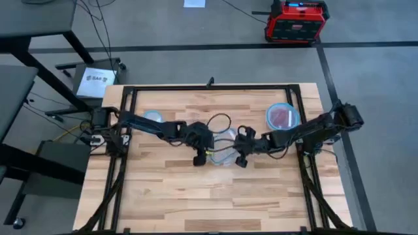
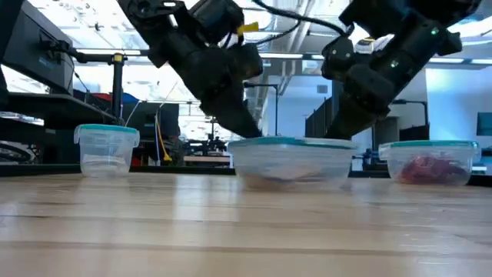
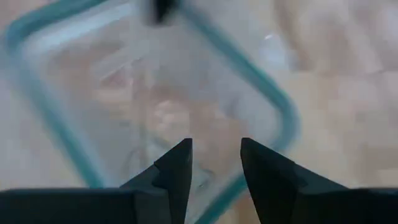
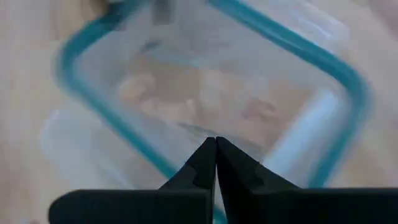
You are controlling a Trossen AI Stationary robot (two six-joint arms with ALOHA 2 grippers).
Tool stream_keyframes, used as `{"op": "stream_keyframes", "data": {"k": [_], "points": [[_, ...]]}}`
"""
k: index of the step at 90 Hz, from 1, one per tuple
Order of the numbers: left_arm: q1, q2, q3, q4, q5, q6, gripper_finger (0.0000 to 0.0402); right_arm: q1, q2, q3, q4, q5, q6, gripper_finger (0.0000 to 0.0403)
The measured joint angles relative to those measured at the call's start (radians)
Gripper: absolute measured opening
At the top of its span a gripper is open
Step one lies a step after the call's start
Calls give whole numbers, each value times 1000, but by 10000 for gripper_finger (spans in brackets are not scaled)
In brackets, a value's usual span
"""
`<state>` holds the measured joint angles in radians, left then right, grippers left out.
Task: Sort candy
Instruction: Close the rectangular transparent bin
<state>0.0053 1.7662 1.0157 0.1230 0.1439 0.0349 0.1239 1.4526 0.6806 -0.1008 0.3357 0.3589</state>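
Note:
A clear blue-rimmed container (image 1: pixel 224 155) stands at the table's middle, with pale wrapped candy (image 3: pixel 165 115) lying on its floor (image 4: pixel 205 93). My left gripper (image 3: pixel 216 146) hangs open over the container's left rim (image 1: pixel 200 158), nothing between its fingers. My right gripper (image 4: pixel 216 140) is shut, with its tips over the container's right rim (image 1: pixel 240 160). In the low view both grippers slant down to the rim (image 2: pixel 292 141) from either side. Red candy (image 1: pixel 282 116) fills a second container (image 2: pixel 430 161) at the far right.
A small clear container (image 1: pixel 152 117) stands at the far left of the table (image 2: pixel 106 150). A dark frame rail (image 1: pixel 209 88) runs along the far edge and both sides. Bare wood (image 1: pixel 215 196) lies toward the near edge.

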Motion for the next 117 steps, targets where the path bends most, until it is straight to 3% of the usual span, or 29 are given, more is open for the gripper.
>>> {"op": "stream_keyframes", "data": {"k": [16, 26, 36, 42, 60, 73, 97, 117], "points": [[-28, -5, 15, 55, -18, 7, 123, -50, -21, 0, 116, 6, -43, 0], [-28, -69, 67, -57, -51, 51, 123, -45, -20, 0, 262, 0, -78, 0], [-19, -143, 93, -232, -181, 183, 123, -50, 34, 3, 385, 7, -80, 0], [20, -166, 92, -281, -198, 239, 123, -61, 93, 1, 453, 22, -74, 0], [207, -168, -47, -139, 34, 221, 123, -73, 258, 1, 591, 40, -17, 0], [255, -134, -120, 12, 146, 192, 123, -63, 331, 7, 651, 58, 14, 0], [238, -6, -131, 94, 185, 185, 123, -59, 362, 10, 638, 48, 14, 0], [227, 18, -134, 229, 251, 122, 123, -57, 372, 8, 639, 52, 11, 0]]}}
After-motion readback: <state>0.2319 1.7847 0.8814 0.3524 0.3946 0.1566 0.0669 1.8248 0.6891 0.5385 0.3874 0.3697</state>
